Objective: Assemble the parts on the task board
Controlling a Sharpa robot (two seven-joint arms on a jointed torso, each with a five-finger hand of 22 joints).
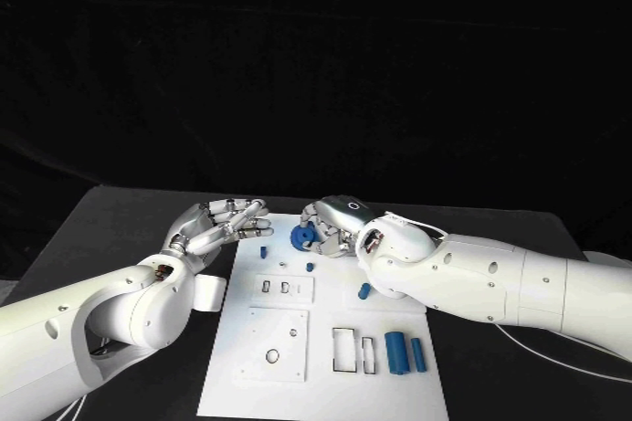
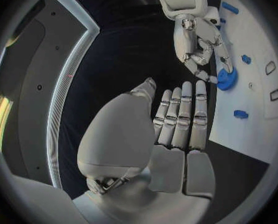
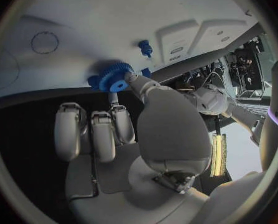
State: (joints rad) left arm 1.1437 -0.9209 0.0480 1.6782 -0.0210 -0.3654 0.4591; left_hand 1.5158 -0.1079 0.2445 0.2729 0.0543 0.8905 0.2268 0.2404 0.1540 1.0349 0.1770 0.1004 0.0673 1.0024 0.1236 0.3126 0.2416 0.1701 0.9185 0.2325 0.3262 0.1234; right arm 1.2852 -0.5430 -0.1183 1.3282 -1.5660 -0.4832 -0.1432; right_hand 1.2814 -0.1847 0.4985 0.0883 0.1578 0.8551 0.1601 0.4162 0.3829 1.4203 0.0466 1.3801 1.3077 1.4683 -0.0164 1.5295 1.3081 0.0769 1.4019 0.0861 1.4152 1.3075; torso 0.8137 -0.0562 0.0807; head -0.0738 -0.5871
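My right hand (image 1: 332,227) pinching blue gear (image 1: 304,237) at fingertips, holding it over far edge of task board (image 1: 292,366). My left hand (image 1: 226,222) hovering just beside, fingers straight, empty. Right hand nearer; small blue pegs (image 1: 265,252) lying just nearward of gear.

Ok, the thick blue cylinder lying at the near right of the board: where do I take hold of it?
Pinch the thick blue cylinder across its middle, coming straight down from above. It lies flat with its length pointing away from the robot, so its long rounded sides are free to grip. Keep the fingers narrow: a thinner blue rod lies close alongside it.
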